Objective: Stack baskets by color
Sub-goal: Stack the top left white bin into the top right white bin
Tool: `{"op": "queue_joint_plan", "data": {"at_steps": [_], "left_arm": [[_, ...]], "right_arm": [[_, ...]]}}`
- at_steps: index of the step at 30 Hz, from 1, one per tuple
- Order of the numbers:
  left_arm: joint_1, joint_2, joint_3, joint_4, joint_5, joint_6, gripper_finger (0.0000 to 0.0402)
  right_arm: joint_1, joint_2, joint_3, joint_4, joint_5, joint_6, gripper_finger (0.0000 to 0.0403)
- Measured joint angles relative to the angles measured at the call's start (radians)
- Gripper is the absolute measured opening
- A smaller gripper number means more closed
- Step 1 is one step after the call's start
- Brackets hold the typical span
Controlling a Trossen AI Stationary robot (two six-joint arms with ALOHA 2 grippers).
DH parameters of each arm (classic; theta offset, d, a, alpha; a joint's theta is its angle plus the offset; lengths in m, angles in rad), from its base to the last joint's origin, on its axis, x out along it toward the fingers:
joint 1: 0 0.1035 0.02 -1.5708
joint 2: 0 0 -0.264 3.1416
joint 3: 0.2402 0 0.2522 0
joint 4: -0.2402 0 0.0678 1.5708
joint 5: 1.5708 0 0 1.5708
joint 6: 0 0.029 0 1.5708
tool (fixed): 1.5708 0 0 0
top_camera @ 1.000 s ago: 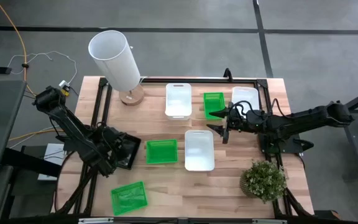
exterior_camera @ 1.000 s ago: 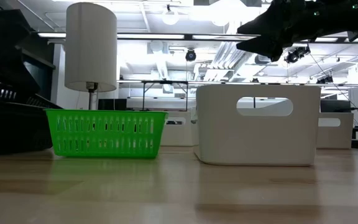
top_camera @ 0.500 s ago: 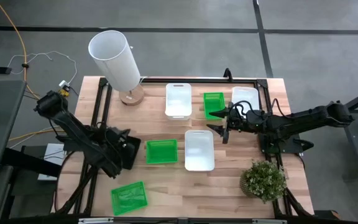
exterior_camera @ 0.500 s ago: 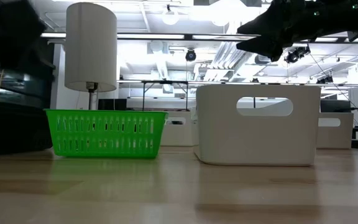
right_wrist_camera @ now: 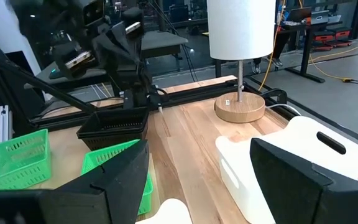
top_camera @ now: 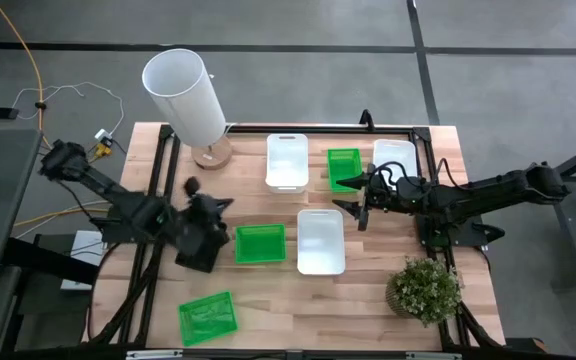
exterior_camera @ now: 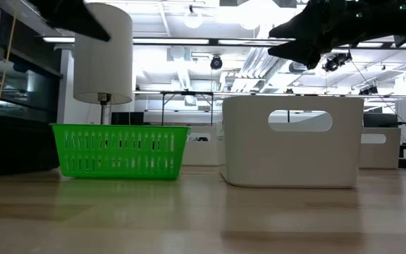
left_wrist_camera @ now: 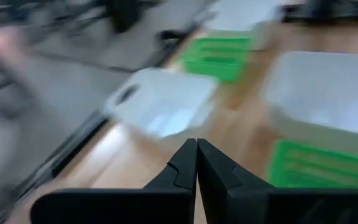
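Observation:
My left gripper (top_camera: 223,206) is shut and holds nothing; it hovers above the black mesh basket (top_camera: 200,250), which rests on the table's left side. In its wrist view the fingertips (left_wrist_camera: 196,163) meet. Three green baskets stand apart: one beside the black one (top_camera: 260,243), one at the near left (top_camera: 208,317), one at the far right (top_camera: 344,168). Three white baskets (top_camera: 287,160) (top_camera: 321,240) (top_camera: 395,158) also stand apart. My right gripper (top_camera: 358,205) hangs open and level above the table, between the far green basket and the middle white one.
A tall white cylinder lamp (top_camera: 186,95) on a wooden base stands at the far left. A potted green plant (top_camera: 425,290) sits at the near right. Bare wood lies along the near edge between the near green basket and the plant.
My left gripper has risen from the black basket and swung toward the table's far edge and a little right, rolling about its own axis; it stays shut. The black basket stays on the table.

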Motion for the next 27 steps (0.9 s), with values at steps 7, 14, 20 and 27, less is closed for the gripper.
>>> {"op": "queue_joint_plan", "data": {"at_steps": [7,14,20,27], "left_arm": [[0.284,-0.036,-0.108,0.653,0.41,0.506,0.0],[0.343,-0.059,-0.308,1.006,0.54,0.565,0.0],[0.342,-0.166,-0.537,1.347,0.546,0.584,0.0],[0.335,-0.277,-0.586,1.352,0.636,0.515,0.0]], "right_arm": [[0.0,0.0,0.0,0.02,0.0,-0.018,0.0265],[0.0,0.0,0.0,0.082,0.0,-0.036,0.0265],[0.0,0.0,0.0,0.091,0.0,-0.024,0.0265],[0.0,0.001,0.0,0.09,0.057,-0.004,0.0265]]}}
